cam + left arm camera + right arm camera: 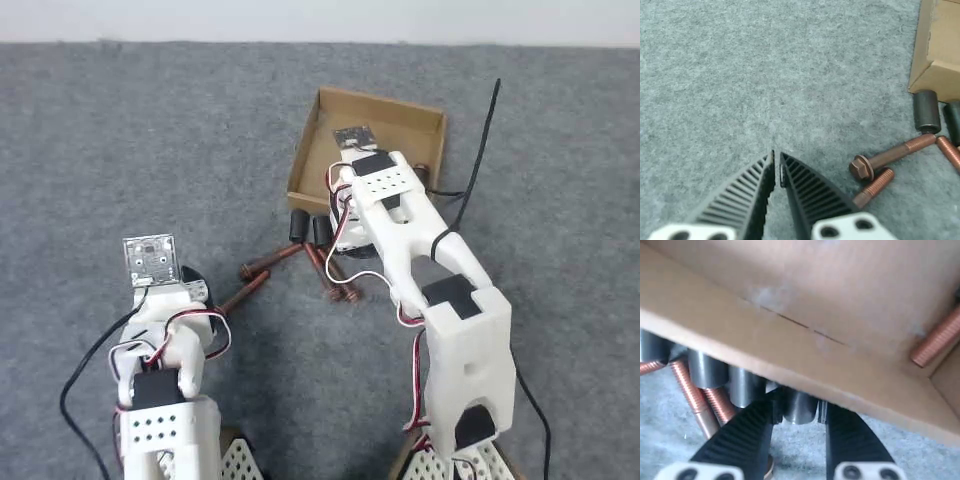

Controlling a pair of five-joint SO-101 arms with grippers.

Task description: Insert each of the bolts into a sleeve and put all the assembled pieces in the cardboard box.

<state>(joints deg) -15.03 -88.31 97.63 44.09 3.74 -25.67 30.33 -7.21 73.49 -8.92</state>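
Note:
My right gripper (799, 405) is part open around a dark metal sleeve (800, 416) just outside the near wall of the cardboard box (805, 305). More sleeves (705, 371) and copper bolts (688, 386) lie beside it. A bolt's threaded end (935, 342) rests inside the box. In the high view the right arm (392, 212) hangs over the box's (318, 120) near edge, with two sleeves (298, 226) and several bolts (270, 262) on the mat. My left gripper (777, 156) is shut and empty, close to the mat, left of two bolts (890, 156).
Grey carpet covers the table, with wide free room to the left and far side of the left gripper (195, 280). The box corner (937, 50) and a sleeve (926, 111) sit off to the left gripper's right. Cables trail from both arms.

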